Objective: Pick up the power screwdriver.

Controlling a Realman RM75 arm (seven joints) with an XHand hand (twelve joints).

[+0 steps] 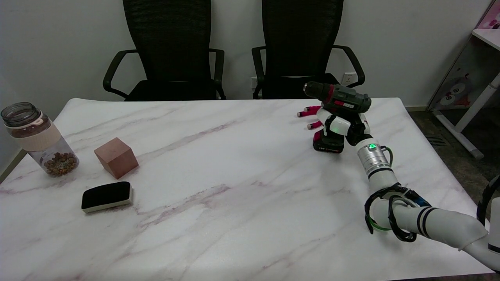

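Observation:
The power screwdriver [343, 100] is dark green and black with red trim. It stands upright on its battery base [328, 146] at the far right of the marble table [234, 175], chuck pointing left. My right hand [336, 125] is at the tool's handle, just under the body. Its red-tipped fingers [308, 113] stretch out straight to the left past the handle and are not curled around it. The handle itself is mostly hidden by the hand. The base looks to be resting on the table.
At the left stand a jar [39, 140] holding brown pieces, a wooden cube [116, 157] and a black eraser [106, 196]. Two black office chairs [300, 47] stand behind the table's far edge. A white desk [484, 78] stands to the right.

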